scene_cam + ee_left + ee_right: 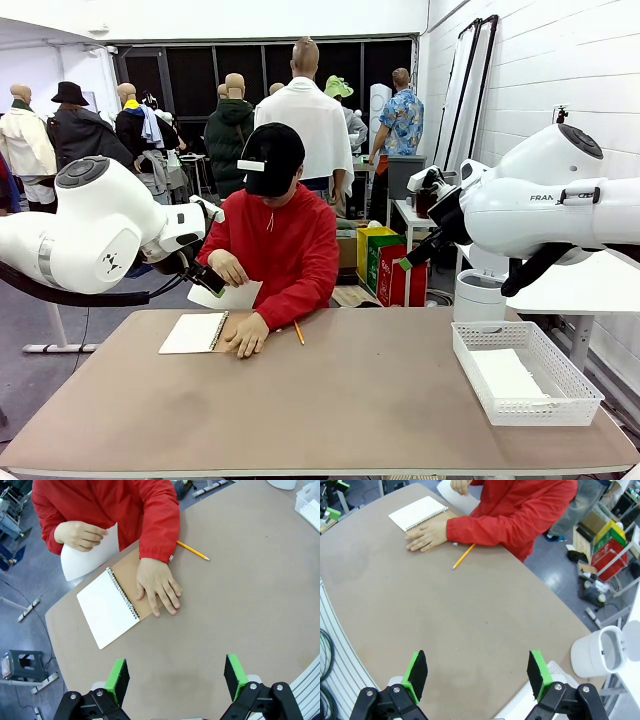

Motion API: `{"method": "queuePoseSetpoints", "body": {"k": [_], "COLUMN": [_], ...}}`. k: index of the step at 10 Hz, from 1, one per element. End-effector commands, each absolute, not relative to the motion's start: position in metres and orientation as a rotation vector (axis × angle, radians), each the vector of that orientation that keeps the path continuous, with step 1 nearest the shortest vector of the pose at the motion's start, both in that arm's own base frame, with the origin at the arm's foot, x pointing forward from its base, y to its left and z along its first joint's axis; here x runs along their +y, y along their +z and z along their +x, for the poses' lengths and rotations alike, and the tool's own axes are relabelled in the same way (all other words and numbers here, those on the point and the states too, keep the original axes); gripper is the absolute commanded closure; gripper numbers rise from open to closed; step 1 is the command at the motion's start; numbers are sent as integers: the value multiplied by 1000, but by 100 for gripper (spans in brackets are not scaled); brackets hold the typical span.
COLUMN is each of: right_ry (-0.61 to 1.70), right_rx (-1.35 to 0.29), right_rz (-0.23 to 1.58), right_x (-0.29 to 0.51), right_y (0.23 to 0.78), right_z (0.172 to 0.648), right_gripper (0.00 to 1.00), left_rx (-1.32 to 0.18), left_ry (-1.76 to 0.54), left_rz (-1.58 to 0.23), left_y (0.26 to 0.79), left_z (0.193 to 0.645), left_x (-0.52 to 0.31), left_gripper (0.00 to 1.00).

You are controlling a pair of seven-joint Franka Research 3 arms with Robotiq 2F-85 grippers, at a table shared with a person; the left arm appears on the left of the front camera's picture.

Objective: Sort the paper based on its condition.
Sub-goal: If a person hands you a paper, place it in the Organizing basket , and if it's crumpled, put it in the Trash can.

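Nearest to us in the left wrist view, our left gripper (176,676) hangs above the table (240,600) with its jaws spread wide, the flat green pads (118,678) facing each other across bare tabletop and nothing between them. In the right wrist view our right gripper (477,672) is just as wide apart, also holding nothing, over the same smooth, matte brown surface with its rounded edge.

Farther out, a yellow pencil (192,550) lies on the table just beside the person's sleeve (160,525), which is bright red. One of the person's hands (159,584) presses flat on the brown cover of a spiral-bound notebook (107,607), folded open to a blank white page with a wire coil along its spine. The person's other hand (81,534) holds the paper (87,557), a thin white sheet that curves loosely, lifted at the table's far edge beside the notebook.

In the front view, a white mesh basket (560,395) sits at the table's right side, rectangular, with a flat white sheet (505,375) lying inside it. A white cylindrical bin (480,296) stands beyond it, on the table.
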State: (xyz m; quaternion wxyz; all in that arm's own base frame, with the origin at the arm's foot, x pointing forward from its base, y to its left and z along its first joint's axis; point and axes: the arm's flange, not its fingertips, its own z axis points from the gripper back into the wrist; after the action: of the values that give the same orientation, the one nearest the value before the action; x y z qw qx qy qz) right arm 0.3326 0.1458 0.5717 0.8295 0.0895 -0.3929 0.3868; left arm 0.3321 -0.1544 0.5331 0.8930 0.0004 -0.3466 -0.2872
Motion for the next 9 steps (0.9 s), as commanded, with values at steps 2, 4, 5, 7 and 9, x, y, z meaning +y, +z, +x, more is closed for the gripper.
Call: {"method": "queuePoseSetpoints", "body": {"k": [2, 4, 5, 7, 9], "right_ry": [816, 816, 816, 816, 816], "right_rx": [-832, -832, -832, -832, -832], "right_rz": [183, 183, 183, 183, 183], "right_x": [146, 146, 146, 146, 146], "right_y": [571, 571, 571, 571, 571], "right_z": [333, 333, 333, 333, 333], "right_gripper": [0, 0, 0, 0, 0], "left_rx": [-718, -718, -718, -718, -718], "left_ry": [-596, -596, -596, -596, -596], "left_rz": [4, 4, 4, 4, 4], "left_y": [533, 533, 533, 533, 533], "left_z": [332, 332, 332, 332, 332], "left_x": [-155, -155, -155, -155, -155], "left_gripper": [0, 0, 0, 0, 0]}}
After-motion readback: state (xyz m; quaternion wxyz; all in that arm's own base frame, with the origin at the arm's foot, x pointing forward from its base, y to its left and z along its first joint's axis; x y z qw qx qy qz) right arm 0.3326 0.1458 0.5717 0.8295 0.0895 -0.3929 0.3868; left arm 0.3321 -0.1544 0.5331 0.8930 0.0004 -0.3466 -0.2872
